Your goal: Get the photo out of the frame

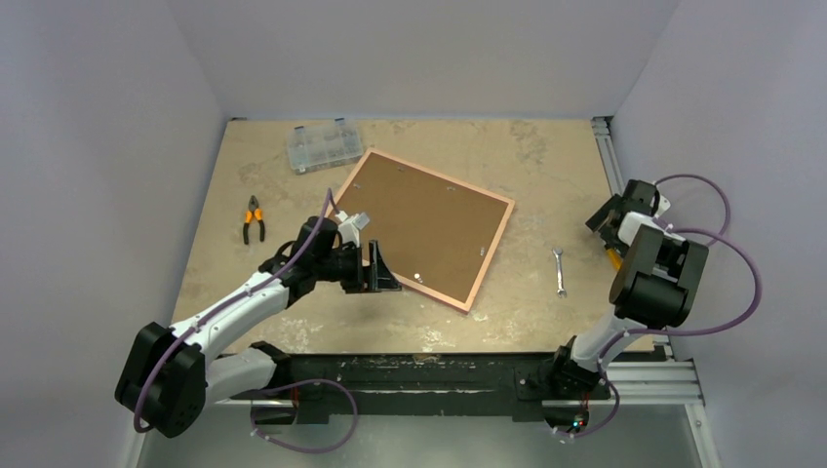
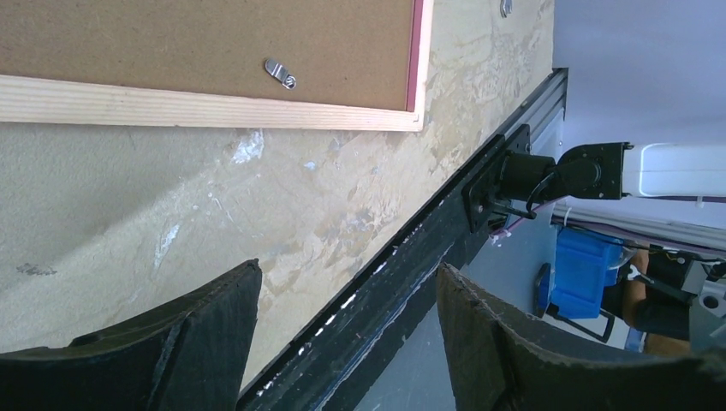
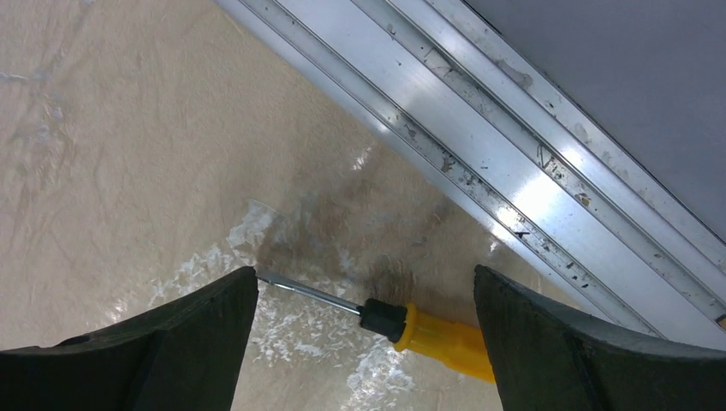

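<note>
The frame (image 1: 491, 258) lies face down in the middle of the table, a thin pink rim around the brown backing board (image 1: 424, 224). The photo is hidden under that board. My left gripper (image 1: 382, 268) stands open at the frame's near-left edge, nothing between its fingers. In the left wrist view the frame's pale wood edge (image 2: 171, 103) and a metal turn clip (image 2: 281, 73) lie beyond the open left gripper (image 2: 349, 267). At the table's right edge my right gripper (image 1: 607, 222) is open. A yellow-handled screwdriver (image 3: 445, 338) lies on the table under the right gripper (image 3: 364, 274).
Orange-handled pliers (image 1: 254, 218) lie at the left. A clear compartment box (image 1: 323, 146) stands at the back left. A small wrench (image 1: 559, 270) lies right of the frame. An aluminium rail (image 3: 514, 171) runs along the table's right edge, close to the screwdriver.
</note>
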`<action>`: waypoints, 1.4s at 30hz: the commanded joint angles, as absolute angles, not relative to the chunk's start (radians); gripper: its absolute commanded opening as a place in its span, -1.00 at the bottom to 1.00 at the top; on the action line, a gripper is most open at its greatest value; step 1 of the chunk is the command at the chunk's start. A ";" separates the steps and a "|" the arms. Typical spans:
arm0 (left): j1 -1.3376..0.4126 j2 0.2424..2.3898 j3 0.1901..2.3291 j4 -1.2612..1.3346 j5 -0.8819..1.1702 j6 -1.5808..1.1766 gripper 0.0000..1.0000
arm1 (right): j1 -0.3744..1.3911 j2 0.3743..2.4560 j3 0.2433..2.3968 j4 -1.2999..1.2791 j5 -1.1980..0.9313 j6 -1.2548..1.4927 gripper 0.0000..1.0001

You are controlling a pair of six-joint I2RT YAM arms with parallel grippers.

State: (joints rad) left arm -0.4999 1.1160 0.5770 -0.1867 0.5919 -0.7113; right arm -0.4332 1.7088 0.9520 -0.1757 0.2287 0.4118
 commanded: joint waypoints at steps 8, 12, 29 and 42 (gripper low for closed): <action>-0.501 1.129 0.629 -0.177 0.623 -0.674 0.44 | -0.436 1.629 0.974 -0.221 0.254 0.400 0.87; -0.501 1.115 0.631 -0.211 0.606 -0.662 0.46 | -0.392 1.539 1.024 -0.296 0.386 0.386 0.87; -0.493 0.856 0.691 -0.634 0.097 -0.890 0.57 | 0.865 1.413 0.970 -0.308 0.269 0.157 0.71; -0.371 0.932 0.590 -0.552 0.312 -1.218 0.58 | 1.049 1.598 0.905 -0.304 0.311 0.119 0.16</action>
